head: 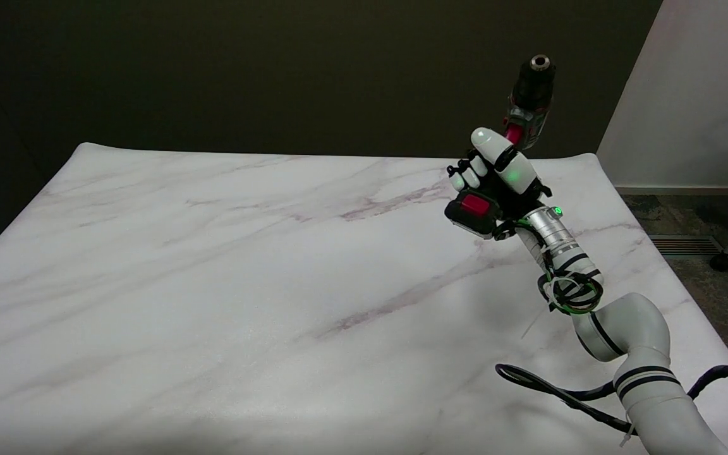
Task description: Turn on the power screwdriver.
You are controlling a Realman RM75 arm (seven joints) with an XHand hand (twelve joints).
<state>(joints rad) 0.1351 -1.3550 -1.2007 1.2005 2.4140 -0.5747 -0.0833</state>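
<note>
My right hand [497, 174] is raised above the right side of the marble table [225, 284] and grips the power screwdriver [528, 104] by its handle. The tool is black and grey with red parts. Its chuck points up and away at the top, and its battery base with a red patch [474, 212] sticks out below my fingers on the left. My fingers wrap the handle, with one white fingertip [487, 140] lying up near the red trigger area. The handle itself is mostly hidden by the hand.
The white arm [623, 335] comes in from the lower right, with black cables [553, 388] trailing on the table near it. A pale wall panel [699, 95] and a floor vent [680, 245] lie beyond the table's right edge.
</note>
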